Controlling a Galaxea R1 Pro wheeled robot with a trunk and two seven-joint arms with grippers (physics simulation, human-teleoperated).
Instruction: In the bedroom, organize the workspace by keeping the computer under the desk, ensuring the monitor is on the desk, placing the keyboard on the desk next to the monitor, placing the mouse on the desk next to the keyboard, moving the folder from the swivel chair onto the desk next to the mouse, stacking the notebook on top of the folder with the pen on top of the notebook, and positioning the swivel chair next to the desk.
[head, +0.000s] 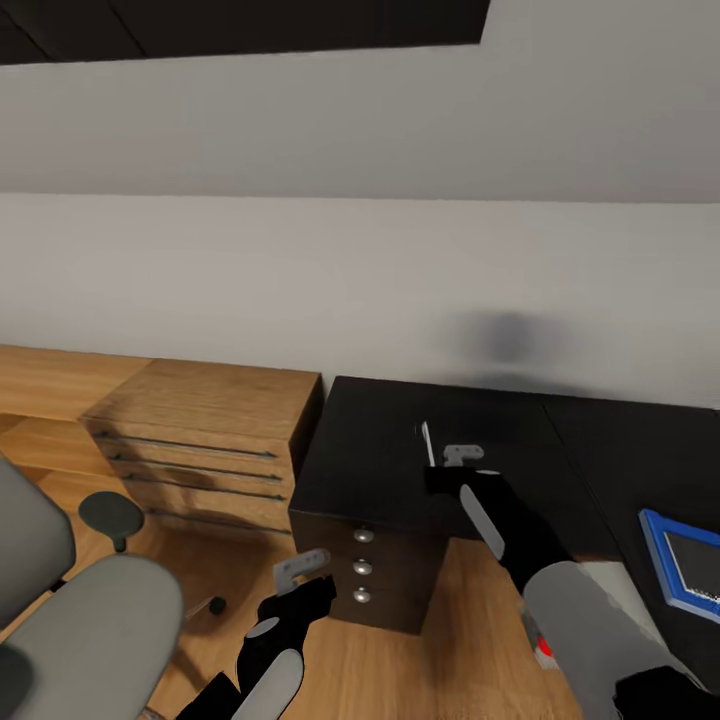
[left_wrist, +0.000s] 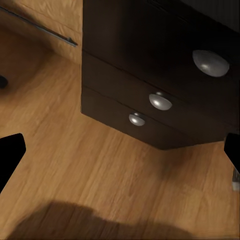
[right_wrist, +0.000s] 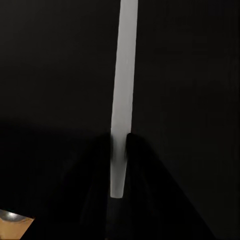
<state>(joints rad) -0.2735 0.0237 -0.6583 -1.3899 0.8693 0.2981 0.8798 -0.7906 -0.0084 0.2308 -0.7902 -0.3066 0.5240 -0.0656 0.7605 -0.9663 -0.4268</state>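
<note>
A thin white pen (head: 428, 443) is pinched in my right gripper (head: 447, 462), which is shut on it just above the black desk (head: 370, 450). Between the dark fingers in the right wrist view, the pen (right_wrist: 122, 100) runs straight out over the dark desktop. My left gripper (head: 300, 580) hangs open and empty over the wooden floor in front of the desk's drawer unit (left_wrist: 160, 102). The grey swivel chair (head: 90, 610) stands at the lower left, apart from the desk. A blue-edged flat item (head: 685, 565) lies on the desk at the far right; what it is I cannot tell.
A light wooden chest of drawers (head: 210, 440) stands against the white wall, left of the desk. The chair's round dark armrest (head: 110, 512) sticks up near it. Three silver knobs (head: 362, 565) mark the desk drawers. A strip of wooden floor (head: 420, 650) lies between my arms.
</note>
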